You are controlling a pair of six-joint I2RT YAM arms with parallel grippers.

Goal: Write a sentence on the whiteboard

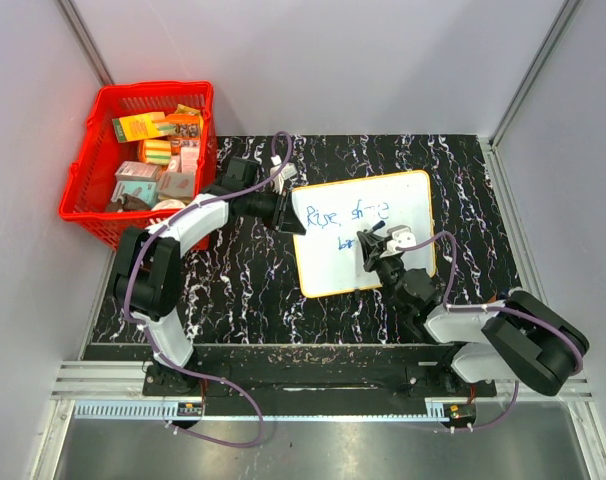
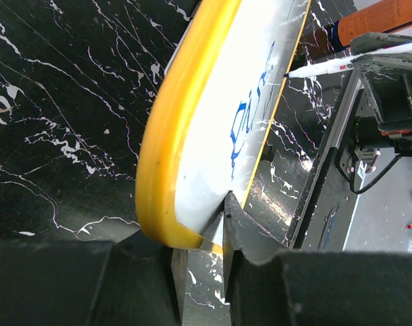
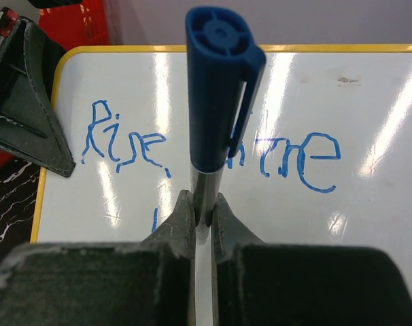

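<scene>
Whiteboard (image 1: 328, 268), rim clamped in left jaws, marker (image 3: 216, 102) pinched by right jaws, its tip seen only from left wrist

We see the whiteboard (image 1: 403, 200) held up at a slant over the table (image 1: 243, 280). The basket (image 1: 158, 87) stands well apart to the whiteboard's far left, with boxes (image 1: 143, 127) in it. The left gripper (image 1: 288, 212) sits at the whiteboard's left edge, which passes between its fingers. Over the whiteboard's near half, the right gripper (image 1: 373, 250) holds the marker (image 3: 216, 102) just nearer than the sentence (image 1: 343, 217).
</scene>
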